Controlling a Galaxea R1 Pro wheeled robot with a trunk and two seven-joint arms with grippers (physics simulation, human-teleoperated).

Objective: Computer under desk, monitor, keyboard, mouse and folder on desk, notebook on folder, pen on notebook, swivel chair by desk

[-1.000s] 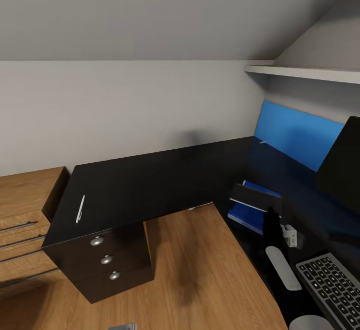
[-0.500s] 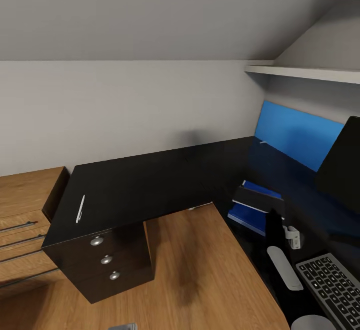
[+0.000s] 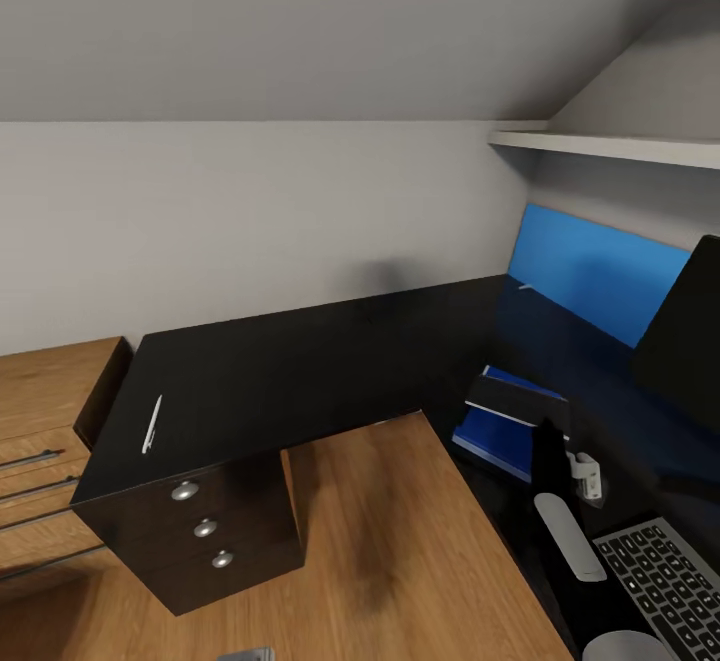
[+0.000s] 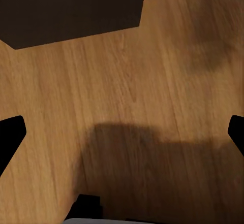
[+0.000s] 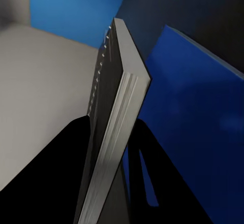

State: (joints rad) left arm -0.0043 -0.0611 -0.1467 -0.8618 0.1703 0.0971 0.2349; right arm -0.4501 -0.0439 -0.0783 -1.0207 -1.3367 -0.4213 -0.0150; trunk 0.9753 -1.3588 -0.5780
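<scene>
Partly cropped monitor, keyboard, seemingly held notebook

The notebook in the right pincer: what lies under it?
Under the notebook, held by the right pincer, lies the blue folder on the black desk. The notebook hides much of the folder.

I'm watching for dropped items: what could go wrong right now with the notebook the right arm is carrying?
The notebook is pinched near one edge by the right gripper, with most of its length sticking out past the fingers, so it might pivot or slip. It hangs above the folder, close to the keyboard; a crooked release could leave it half off the folder.
</scene>
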